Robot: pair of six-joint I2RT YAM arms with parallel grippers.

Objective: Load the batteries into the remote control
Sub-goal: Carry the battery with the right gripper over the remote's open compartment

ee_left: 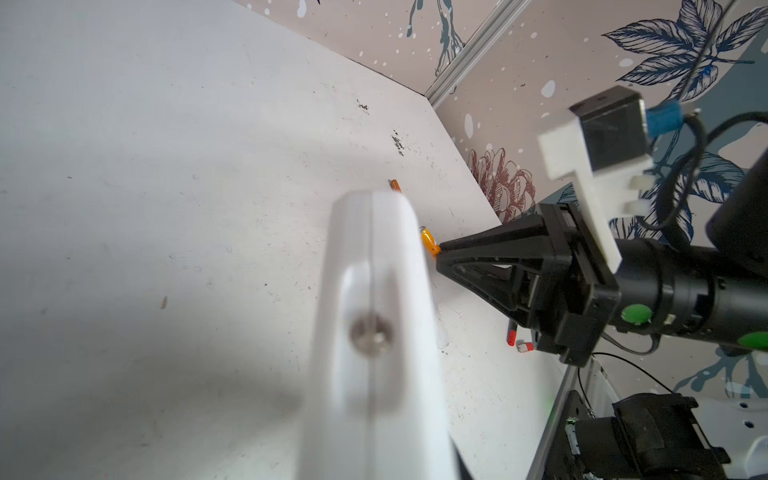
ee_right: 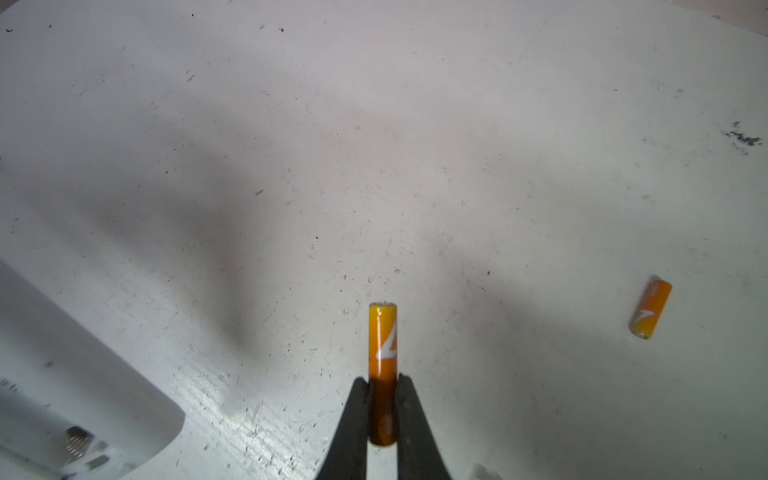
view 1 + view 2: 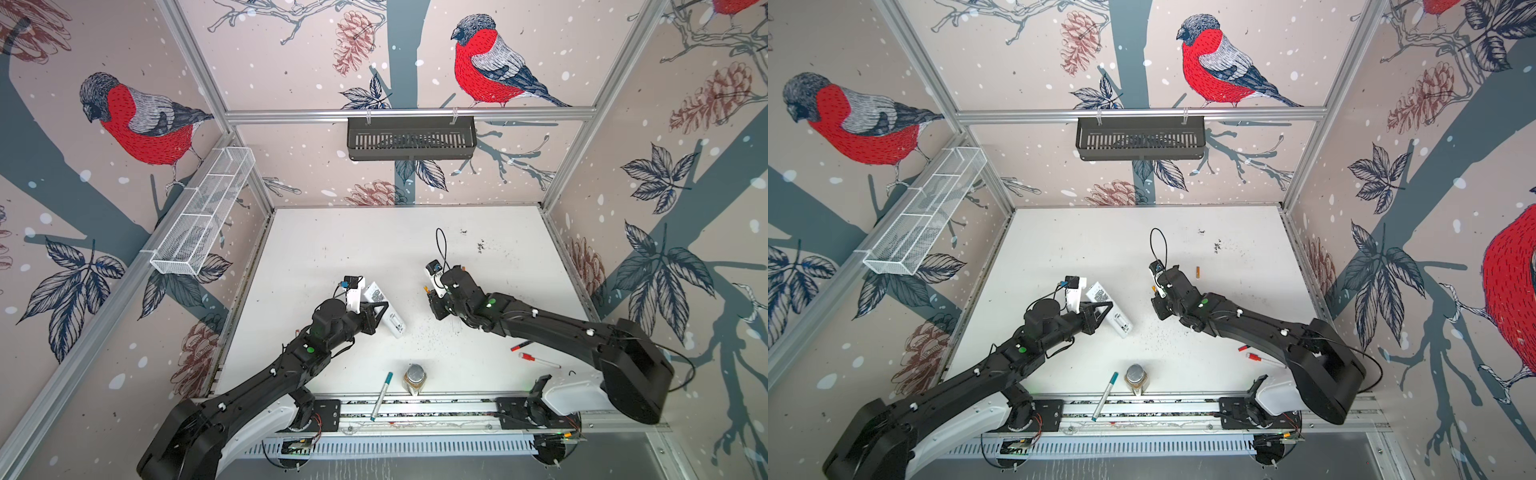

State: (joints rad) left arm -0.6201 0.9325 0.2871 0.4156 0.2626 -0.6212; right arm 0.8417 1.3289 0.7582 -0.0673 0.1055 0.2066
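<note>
Right gripper (image 2: 383, 388), lower centre, pinches a battery (image 2: 383, 336) by its end (tip free, likely for insertion); left gripper (image 3: 380, 311) clamps the remote control (image 3: 395, 323) steady.

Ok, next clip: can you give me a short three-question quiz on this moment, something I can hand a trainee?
1. Multiple choice: what is the right gripper holding?
A) a red-capped marker
B) an orange battery
C) nothing
2. True or false: the remote control lies on the table with no gripper touching it.
3. Short answer: how many batteries lie free on the table, away from both grippers?

Key
1: B. The jaws are closed on its lower end.
2: False. The left gripper is shut on it.
3: One, the loose battery.
</note>
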